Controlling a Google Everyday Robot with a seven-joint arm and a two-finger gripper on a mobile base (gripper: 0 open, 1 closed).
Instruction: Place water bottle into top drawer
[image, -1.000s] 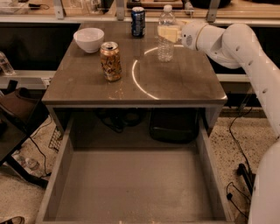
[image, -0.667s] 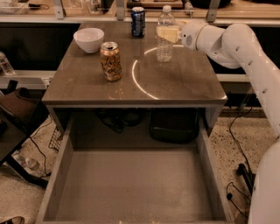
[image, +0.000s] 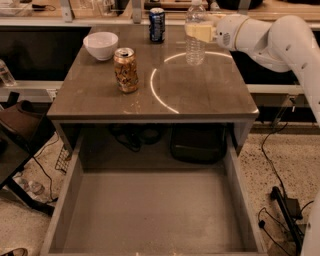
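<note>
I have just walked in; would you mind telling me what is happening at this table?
The robot's arm reaches in from the right, and its hand is at the upper part of the water bottle. The bottle is held upright just above the back of the table. The top drawer below the tabletop is pulled wide open, and the bottle is not yet in it. A gold-brown can, a blue can and a white bowl stand on the table, apart from the hand.

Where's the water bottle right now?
In the camera view, the water bottle is held just above the table's far right, right of the blue can, with the gripper at its upper half.
</note>
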